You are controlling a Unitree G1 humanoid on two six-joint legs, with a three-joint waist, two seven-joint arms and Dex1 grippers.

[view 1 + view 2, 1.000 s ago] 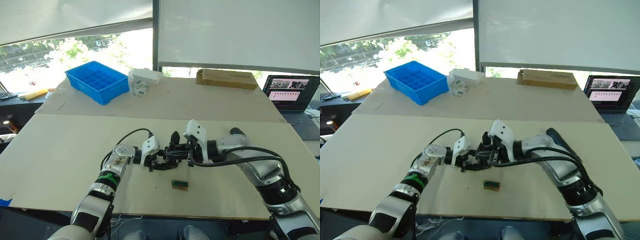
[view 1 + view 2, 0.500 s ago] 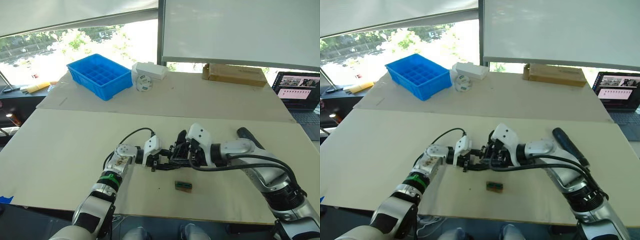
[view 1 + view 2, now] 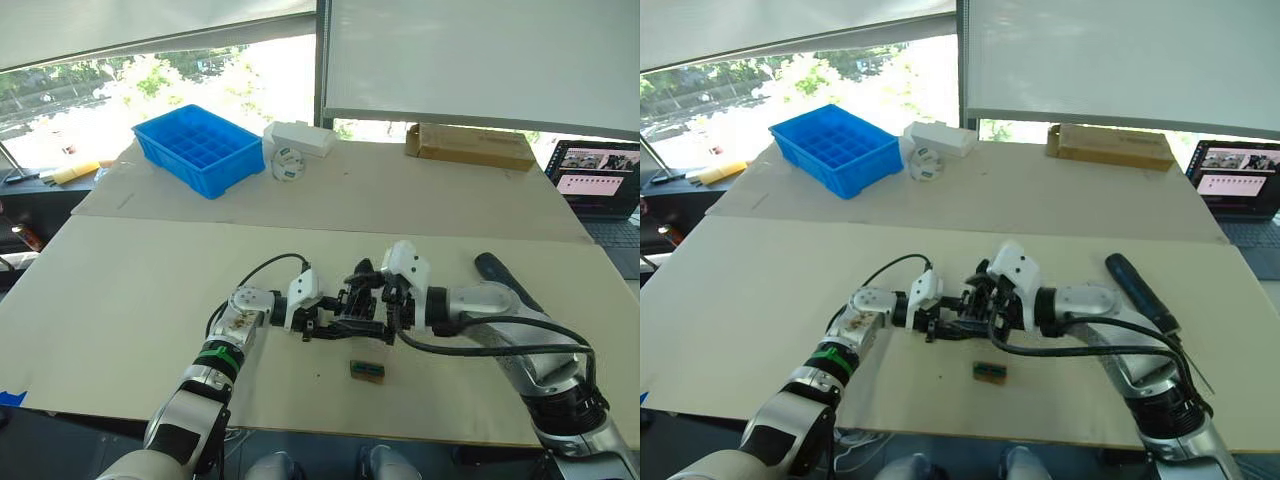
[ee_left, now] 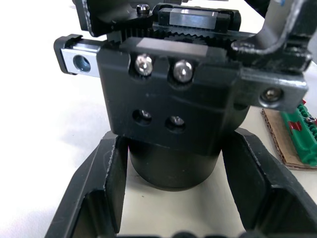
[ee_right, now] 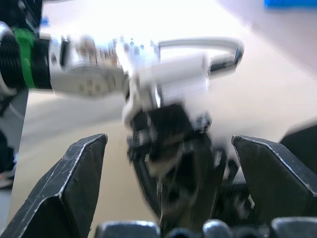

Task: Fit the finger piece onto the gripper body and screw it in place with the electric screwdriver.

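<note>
Left tool (image 4: 173, 198): its two black fingers (image 4: 111, 191) stand on either side of the round base of the gripper body (image 4: 173, 106), clamped on it, at the near middle of the tabletop (image 3: 120, 290).
Right tool (image 5: 168, 198): fingers spread wide apart, holding nothing, pointed at the gripper body from its right side, close against it.
Gripper body: black, blocky upper part with screw heads and a toothed rail on top, cylinder below, held by the left tool alone.
Electric screwdriver (image 3: 1140, 292): long dark cylinder lying on the tabletop, right of the right arm.
Small green part (image 3: 366, 370): on a brown scrap, just near of the gripper body.
Blue bin (image 3: 195, 152): far left.
Cardboard box (image 3: 470, 147): far right.
Laptop (image 3: 600, 175): far right edge.
</note>
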